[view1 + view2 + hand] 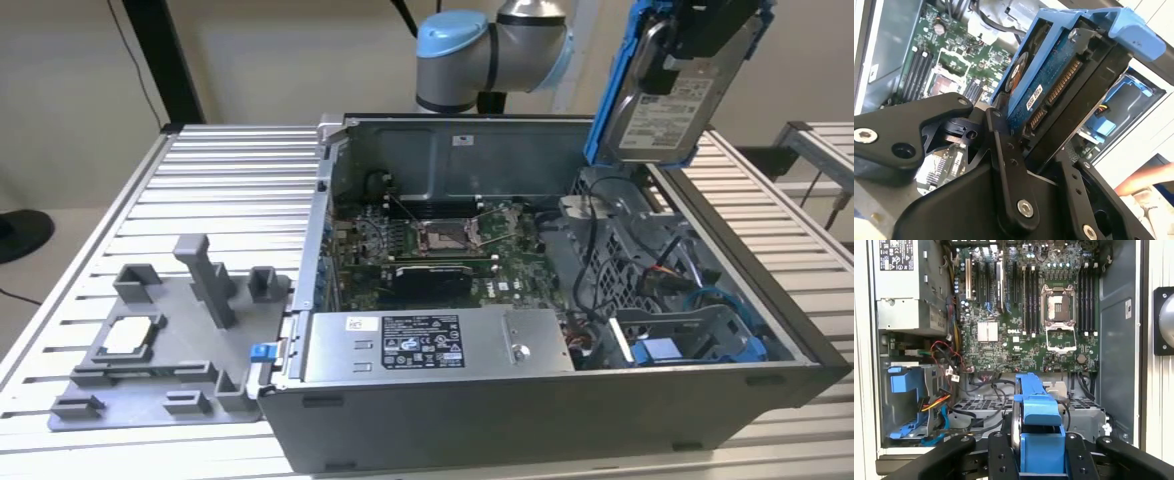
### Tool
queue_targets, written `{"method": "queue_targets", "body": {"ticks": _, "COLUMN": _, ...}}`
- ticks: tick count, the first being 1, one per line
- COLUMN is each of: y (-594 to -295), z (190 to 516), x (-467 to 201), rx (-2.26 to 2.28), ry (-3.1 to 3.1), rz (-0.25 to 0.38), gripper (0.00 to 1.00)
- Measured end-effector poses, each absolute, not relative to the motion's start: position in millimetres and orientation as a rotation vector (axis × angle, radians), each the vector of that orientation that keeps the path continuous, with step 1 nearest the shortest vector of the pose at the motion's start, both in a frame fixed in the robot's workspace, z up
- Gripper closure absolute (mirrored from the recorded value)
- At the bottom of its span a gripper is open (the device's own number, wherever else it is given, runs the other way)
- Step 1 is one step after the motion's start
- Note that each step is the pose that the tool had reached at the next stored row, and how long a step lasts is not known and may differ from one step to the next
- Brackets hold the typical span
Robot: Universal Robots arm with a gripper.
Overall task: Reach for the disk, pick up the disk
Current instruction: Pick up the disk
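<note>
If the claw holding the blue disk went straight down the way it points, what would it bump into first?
Probably the metal drive cage inside the open computer case, right under the disk that the claw holds. Depth is hard to judge, so loose cables might touch first.

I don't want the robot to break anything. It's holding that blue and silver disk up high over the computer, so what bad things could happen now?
1. The gripper pinches the disk only at one end, so it might slip and drop.
2. Right below lies the open computer case with its green motherboard, which a falling disk could hit.
3. Loose cables lie near the drive bay and could snag.
</note>
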State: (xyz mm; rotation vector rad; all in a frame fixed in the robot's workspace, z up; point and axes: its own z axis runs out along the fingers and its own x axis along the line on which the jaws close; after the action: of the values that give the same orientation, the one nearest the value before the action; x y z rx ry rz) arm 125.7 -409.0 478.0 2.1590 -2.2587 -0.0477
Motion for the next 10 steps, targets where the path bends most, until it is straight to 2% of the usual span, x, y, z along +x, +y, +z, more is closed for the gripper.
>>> {"method": "queue_targets", "body": {"ticks": 10, "y": -433, "z": 478, "x": 123, "rx": 2.159, "ry": -2.259, "rz": -0.048, "gripper": 1.00}}
